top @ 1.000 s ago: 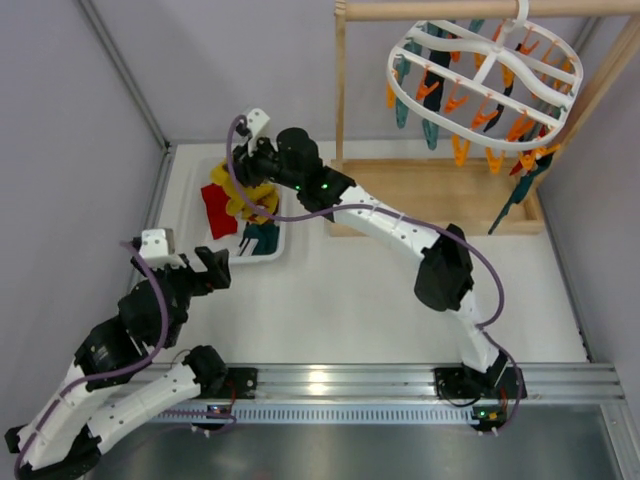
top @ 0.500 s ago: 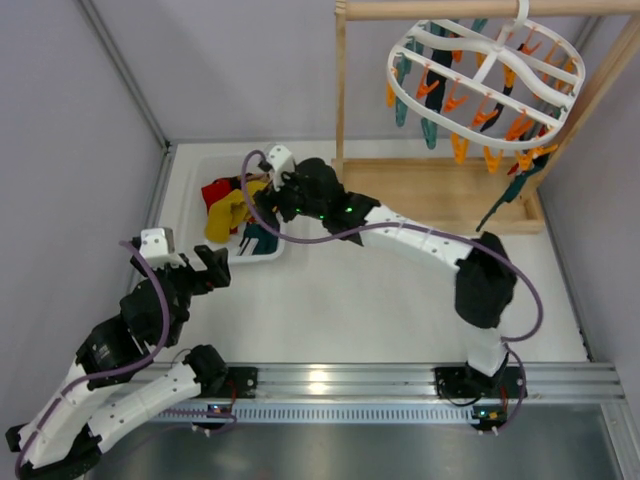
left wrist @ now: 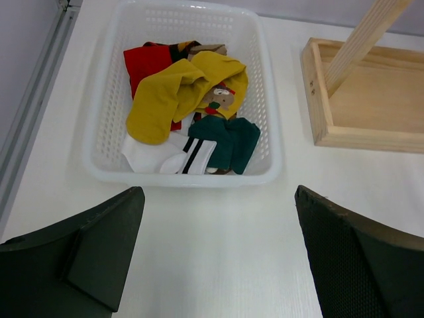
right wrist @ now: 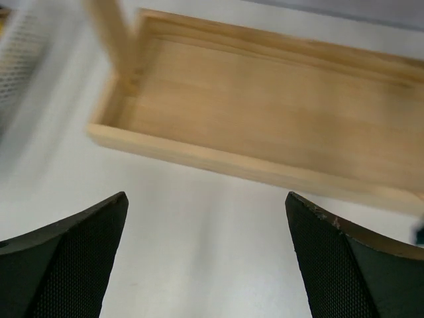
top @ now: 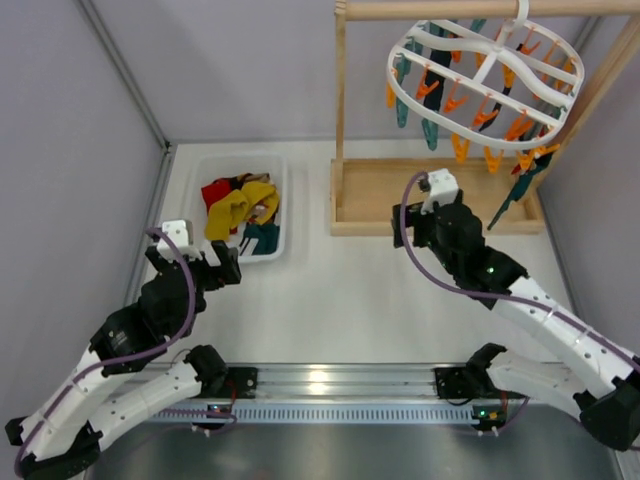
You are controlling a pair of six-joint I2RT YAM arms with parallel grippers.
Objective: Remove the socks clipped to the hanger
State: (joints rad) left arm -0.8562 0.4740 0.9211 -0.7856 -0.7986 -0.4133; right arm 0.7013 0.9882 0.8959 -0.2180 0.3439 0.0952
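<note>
- A dark teal sock [top: 512, 197] is hanging limp from the right side of the hanger [top: 505, 68], which is dangling from a rod at the far right. Other dark strips among the clips are too small to tell from clips.
- The sock is looking light, soft and floppy. Pinching it high, just under its clip, and pulling down is probably the surest hold, since the hanger is free to swing.
- A wooden tray [top: 430, 195] is lying beneath the hanger, and its post [top: 341, 90] and the slanted strut on the right are crowding the approach.
- The right claw [top: 405, 228] is hovering just near of the tray, fingers spread wide and holding nothing.
- The left claw [left wrist: 218, 195] is hovering near a white basket [left wrist: 265, 99] at the far left, likewise spread and empty.
- The basket is holding a yellow sock [left wrist: 172, 99], a red one and a dark green one.
</note>
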